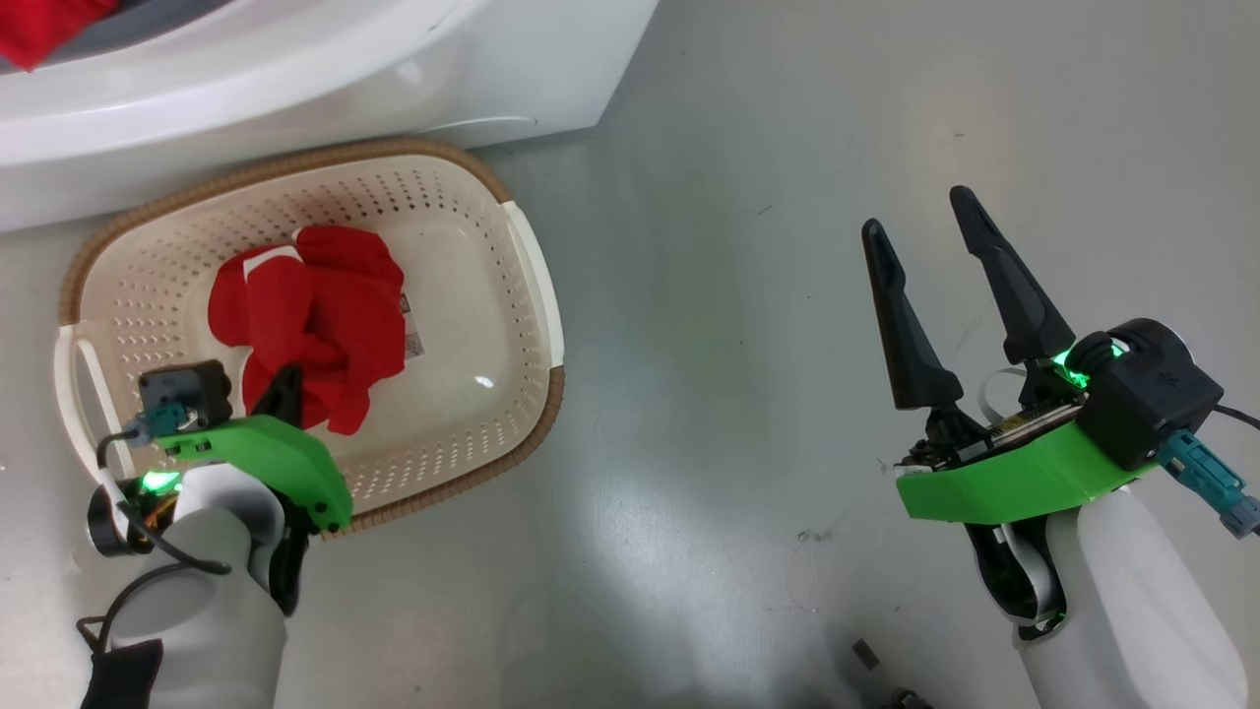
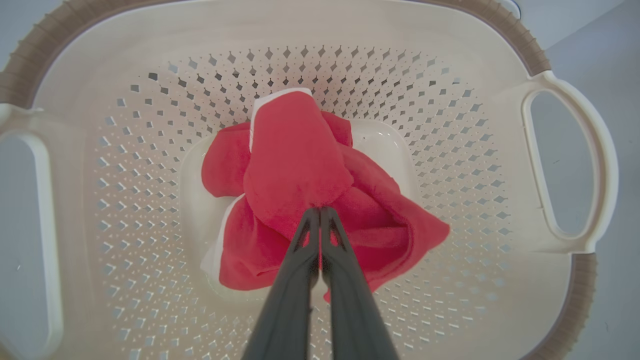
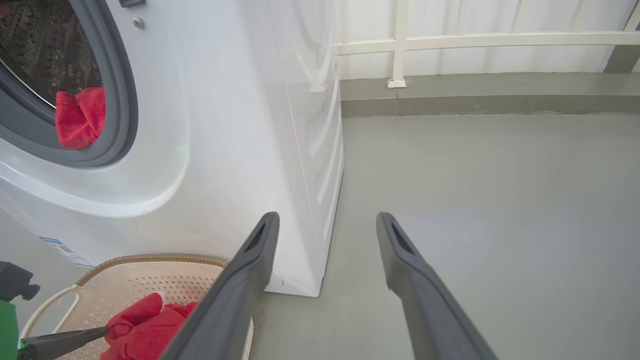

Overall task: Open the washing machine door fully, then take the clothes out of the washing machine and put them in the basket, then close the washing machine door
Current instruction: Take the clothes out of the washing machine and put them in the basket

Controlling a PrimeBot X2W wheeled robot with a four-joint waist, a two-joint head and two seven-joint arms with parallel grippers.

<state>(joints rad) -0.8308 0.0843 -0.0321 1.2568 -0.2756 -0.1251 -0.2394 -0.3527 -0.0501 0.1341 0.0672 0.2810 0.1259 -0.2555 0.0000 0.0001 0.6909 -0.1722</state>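
the left gripper (image 2: 320, 211) is reaching down into the basket (image 2: 350, 30), its two fingers pressing tight together with a sliver of red showing between them. it is pinching the red cloth (image 2: 295, 165) right at its tips. the cloth is bunching up around the tips and spreading out below them onto the basket's bottom, with a white edge showing on the fold beyond the tips. in the head view this gripper (image 1: 285, 386) is poking into the near side of the cloth (image 1: 315, 315), and the basket's rim (image 1: 463, 167) is curving around it.

the right gripper (image 1: 915, 212) is hanging over bare floor (image 1: 738, 295), well off to the right of the basket. its fingers are standing wide apart and holding nothing. in its own wrist view the gripper (image 3: 327, 217) is pointing along the floor, and the washer (image 3: 240, 125) is standing ahead and to its left. further left, inside the grey gasket (image 3: 120, 100), a red piece (image 3: 80, 117) is lying at the mouth of the drum (image 3: 45, 45). the basket (image 3: 150, 257) is sitting at the washer's foot, low and left of this gripper. in the head view the washer (image 1: 295, 69) is lying beyond the left gripper, just past the basket's far rim.
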